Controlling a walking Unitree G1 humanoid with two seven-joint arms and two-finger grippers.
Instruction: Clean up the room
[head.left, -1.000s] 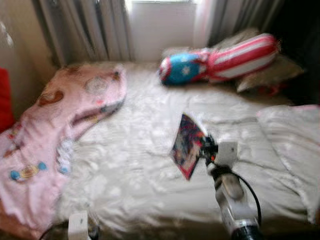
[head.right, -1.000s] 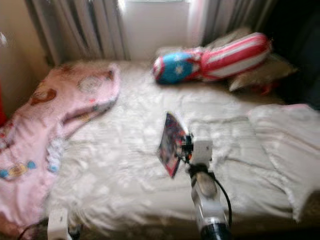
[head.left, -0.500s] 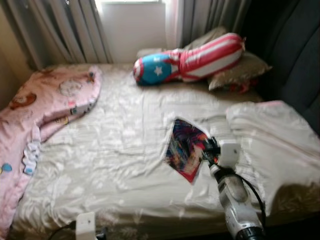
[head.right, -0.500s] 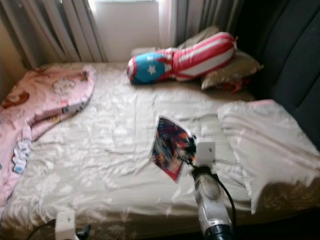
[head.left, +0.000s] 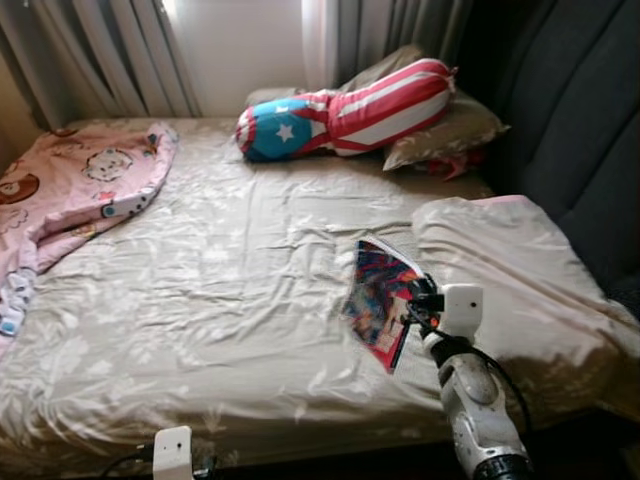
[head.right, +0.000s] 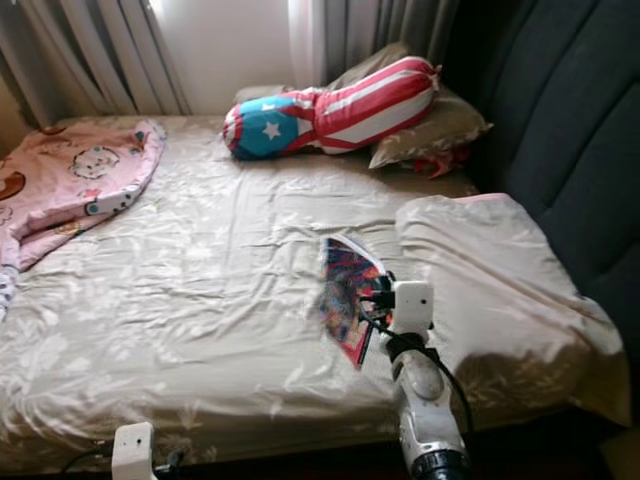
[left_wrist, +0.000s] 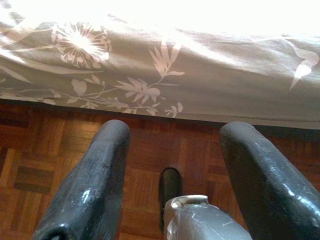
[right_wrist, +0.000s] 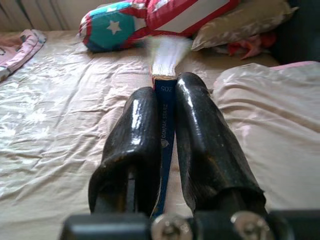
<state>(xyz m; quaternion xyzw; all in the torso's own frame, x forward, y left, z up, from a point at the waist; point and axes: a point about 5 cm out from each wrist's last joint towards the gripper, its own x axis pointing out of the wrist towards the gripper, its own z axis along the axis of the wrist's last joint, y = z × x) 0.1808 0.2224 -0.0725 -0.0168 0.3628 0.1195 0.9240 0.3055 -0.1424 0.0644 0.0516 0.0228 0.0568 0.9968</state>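
Left wrist view: left tool (left_wrist: 172, 175) hangs low, fingers (left_wrist: 87, 185) wide apart, over wood floor (left_wrist: 45, 155) beside bed edge. Right tool (head.left: 420, 300) clamped on thin book (head.left: 380, 290), held upright above bed (head.left: 200, 300), near front edge. Right wrist view: book spine squeezed between both black fingers (right_wrist: 135, 145). Cream pillow (head.left: 500, 270) just beside book. Pink blanket (head.left: 70, 190) at far left. Star-and-stripe cushion (head.left: 340, 110) at far end, by curtains (head.left: 110, 50).

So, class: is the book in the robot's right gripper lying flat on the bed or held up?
Held up: the right gripper pinches the book by its spine.
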